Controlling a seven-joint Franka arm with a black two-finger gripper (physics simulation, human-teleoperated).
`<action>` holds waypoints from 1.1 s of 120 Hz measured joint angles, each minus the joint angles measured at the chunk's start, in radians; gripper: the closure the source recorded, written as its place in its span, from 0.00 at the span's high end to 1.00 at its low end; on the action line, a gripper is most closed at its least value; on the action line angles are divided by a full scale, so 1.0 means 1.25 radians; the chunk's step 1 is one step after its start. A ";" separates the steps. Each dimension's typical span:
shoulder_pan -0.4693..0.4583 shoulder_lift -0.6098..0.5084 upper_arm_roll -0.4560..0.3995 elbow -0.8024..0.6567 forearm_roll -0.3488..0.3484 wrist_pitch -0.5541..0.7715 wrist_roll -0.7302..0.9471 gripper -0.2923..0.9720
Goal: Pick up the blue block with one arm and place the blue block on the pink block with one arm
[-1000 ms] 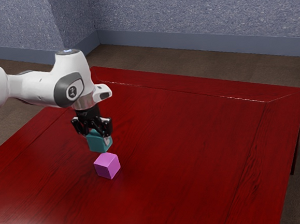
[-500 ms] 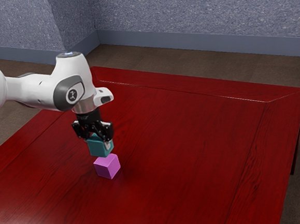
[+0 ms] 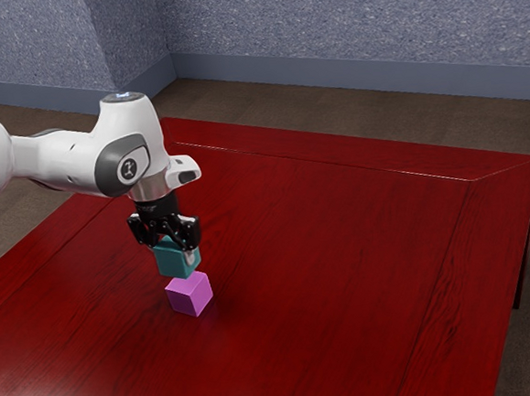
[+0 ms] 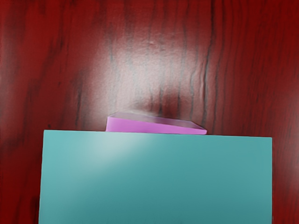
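Left of centre in the exterior view, the gripper (image 3: 171, 245) clamps the blue block (image 3: 176, 260), a plain teal cube, held level directly over the pink block (image 3: 189, 296).

The desk (image 3: 342, 247) beneath me is dark red wood, glossy, with visible grain. The blue block (image 4: 154, 182) and pink block (image 4: 154, 125) look smooth and matt, like plastic.

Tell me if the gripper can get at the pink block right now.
Probably not: the gripper is shut on the blue block, which sits directly above the pink block and covers its top.
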 joint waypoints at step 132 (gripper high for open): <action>-0.008 0.021 0.001 -0.021 0.004 0.054 -0.020 0.53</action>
